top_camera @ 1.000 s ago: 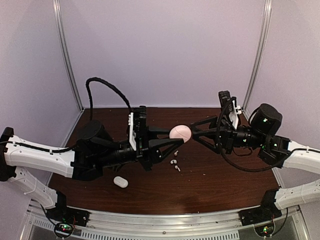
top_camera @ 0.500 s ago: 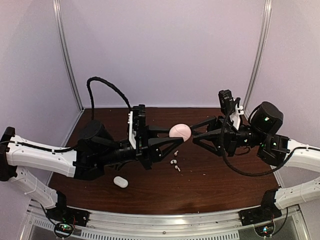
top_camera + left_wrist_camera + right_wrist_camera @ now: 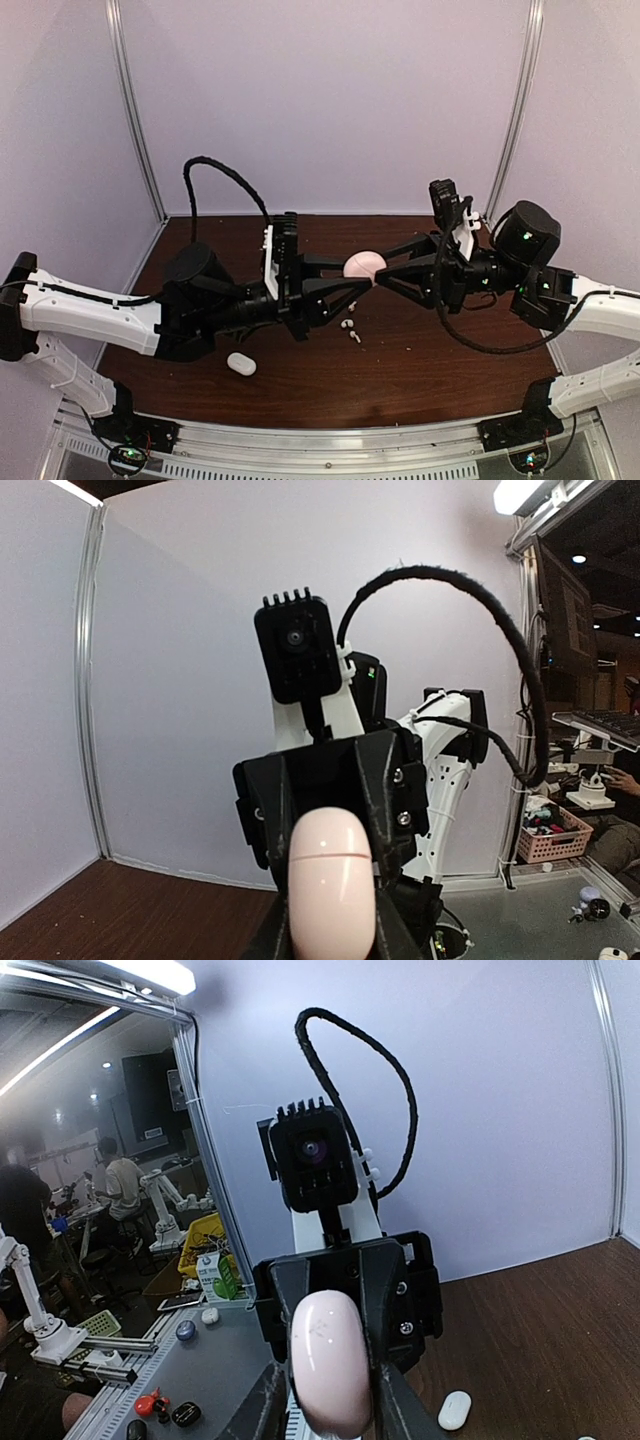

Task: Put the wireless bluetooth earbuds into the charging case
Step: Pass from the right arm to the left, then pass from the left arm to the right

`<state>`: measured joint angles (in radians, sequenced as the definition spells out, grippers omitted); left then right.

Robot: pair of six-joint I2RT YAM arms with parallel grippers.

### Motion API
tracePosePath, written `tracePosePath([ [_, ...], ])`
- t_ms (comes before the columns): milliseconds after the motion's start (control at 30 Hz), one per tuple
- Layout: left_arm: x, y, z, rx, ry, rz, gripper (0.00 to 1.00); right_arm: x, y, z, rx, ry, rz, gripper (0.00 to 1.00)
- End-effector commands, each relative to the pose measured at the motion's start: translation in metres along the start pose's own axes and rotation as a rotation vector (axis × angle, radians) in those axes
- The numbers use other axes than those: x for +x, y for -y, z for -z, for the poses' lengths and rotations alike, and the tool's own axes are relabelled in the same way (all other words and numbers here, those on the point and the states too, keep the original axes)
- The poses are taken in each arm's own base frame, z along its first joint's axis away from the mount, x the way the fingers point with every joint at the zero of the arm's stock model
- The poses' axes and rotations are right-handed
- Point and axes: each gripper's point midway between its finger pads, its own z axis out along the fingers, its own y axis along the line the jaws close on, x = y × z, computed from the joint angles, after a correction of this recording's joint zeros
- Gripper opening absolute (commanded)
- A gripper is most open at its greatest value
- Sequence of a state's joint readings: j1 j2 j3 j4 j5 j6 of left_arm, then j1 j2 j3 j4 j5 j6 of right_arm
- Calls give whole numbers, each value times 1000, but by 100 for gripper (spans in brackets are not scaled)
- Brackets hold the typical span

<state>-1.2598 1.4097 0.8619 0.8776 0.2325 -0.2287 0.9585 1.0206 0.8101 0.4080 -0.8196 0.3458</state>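
- table [image 3: 450,350] of dark brown wood, closed in by pale wall panels [image 3: 330,100]; only the top view takes in its whole surface.
- left arm [image 3: 90,310] and right arm [image 3: 600,315], white nearer their bases and black toward the wrists, reach in from either side and meet above the middle of the table; the top view alone shows both at once.
- left gripper [image 3: 357,272] is clamped narrow on the pink case; its own wrist view shows its fingers [image 3: 385,935] pressed to both flanks of the case's lower part.
- right gripper [image 3: 380,272] reaches for the same case from the opposite side; the right wrist view shows its fingers [image 3: 392,1400] still part open, so it does not grip the case yet.
- pink case [image 3: 362,264] hangs in the air between the two grippers, clear of the table. it is a smooth, glossy, pale pink egg shape. the left wrist view [image 3: 330,880] shows a thin seam across its upper part, closed; the right wrist view [image 3: 330,1360] shows the other face, with faint scuffs and a bright highlight.
- white oval case [image 3: 241,364] lies flat near the front left of the table, well apart from the earbuds; the right wrist view catches it too [image 3: 455,1410], low beside the fingers.
- wireless bluetooth earbuds [image 3: 347,323]: three tiny white pieces, close together, lying on the bare wood below the held case and a little toward the near edge, outside either case. only the top view shows them, too small for detail.
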Motion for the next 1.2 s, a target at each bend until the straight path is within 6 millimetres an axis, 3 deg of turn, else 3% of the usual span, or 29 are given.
tracePosePath([
  [0, -13, -3, 0, 0, 53, -1, 2, -6, -8, -6, -32, 4, 12, 29],
  [167, -12, -5, 1, -5, 47, 11, 5, -3, -6, -7, -26, -10, 5, 23],
  [333, -12, -5, 0, -3, 47, 15, 5, 1, -5, -9, -31, -25, -5, 24],
  [467, -13, -7, 0, -11, 52, 12, 5, 1, -4, -9, -26, -26, -8, 36],
  [733, -14, -5, -3, 6, 59, 4, 5, 2, -2, -10, -18, -31, -13, 34],
  [833, -15, -3, -4, 19, 59, 1, 6, 5, 1, -11, -13, -39, -20, 41],
  [1167, -14, -4, -3, 11, 53, 2, 7, 5, 2, -10, 5, -39, -16, 23],
])
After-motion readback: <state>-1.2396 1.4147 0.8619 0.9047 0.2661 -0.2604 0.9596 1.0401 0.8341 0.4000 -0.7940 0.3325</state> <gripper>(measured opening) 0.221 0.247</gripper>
